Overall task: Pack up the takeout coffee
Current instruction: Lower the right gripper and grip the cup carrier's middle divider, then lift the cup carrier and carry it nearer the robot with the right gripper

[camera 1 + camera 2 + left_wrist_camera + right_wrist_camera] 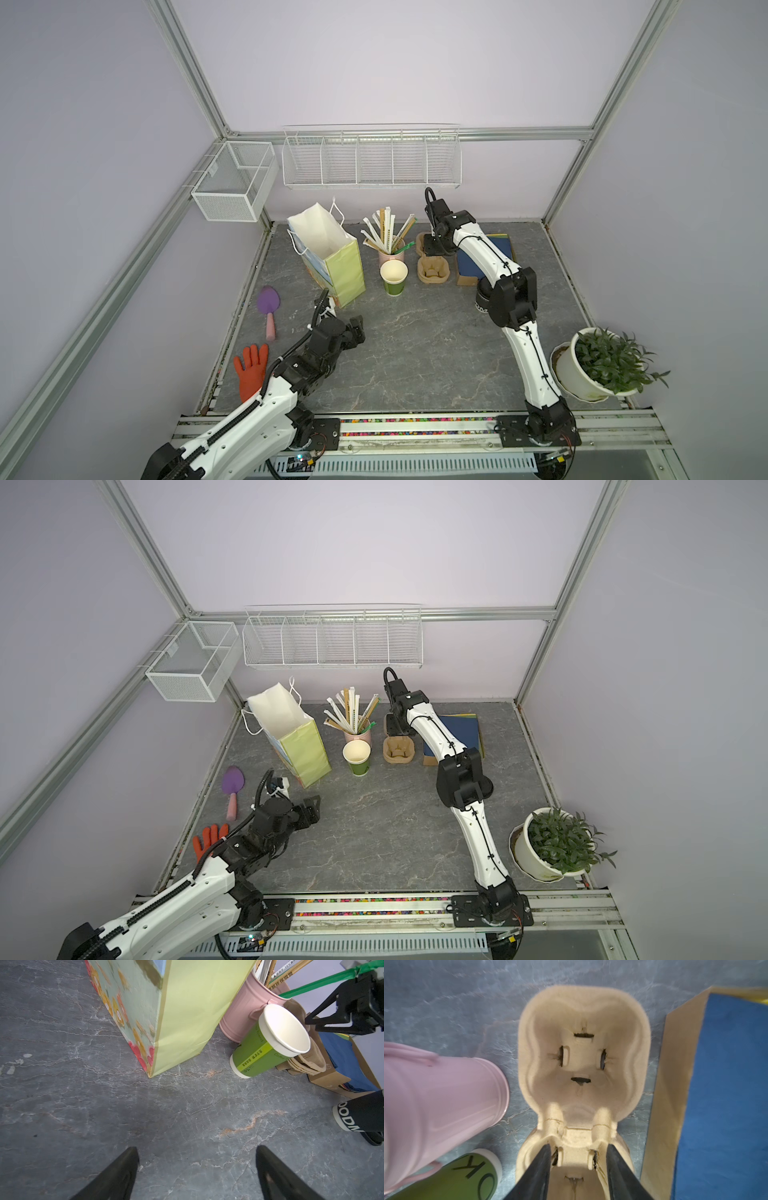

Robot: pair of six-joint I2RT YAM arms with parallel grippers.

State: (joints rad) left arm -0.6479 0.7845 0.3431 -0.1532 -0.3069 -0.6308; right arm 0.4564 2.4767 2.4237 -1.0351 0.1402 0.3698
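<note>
- My right claw (579, 1145) hangs over the tray (583, 1022). Its jaws are partly apart, with the tips down where the two wells join. I cannot tell whether they touch the pulp.
- My left claw (196, 1150) is spread wide above bare table (83, 1105) and grips nothing.
- The black cup (482, 300) sits on the table beneath my right elbow. It is well apart from the right claw and nearer my base than the tray.
- The cup is off to the right of my left claw, across open table. The left wrist view shows only its base end with pale print, so I cannot tell whether it stands upright.
- The green cup (394, 277) stands just in front of the pink cup (247, 1012), left of the tray.
- The bag (332, 257) stands further left.
</note>
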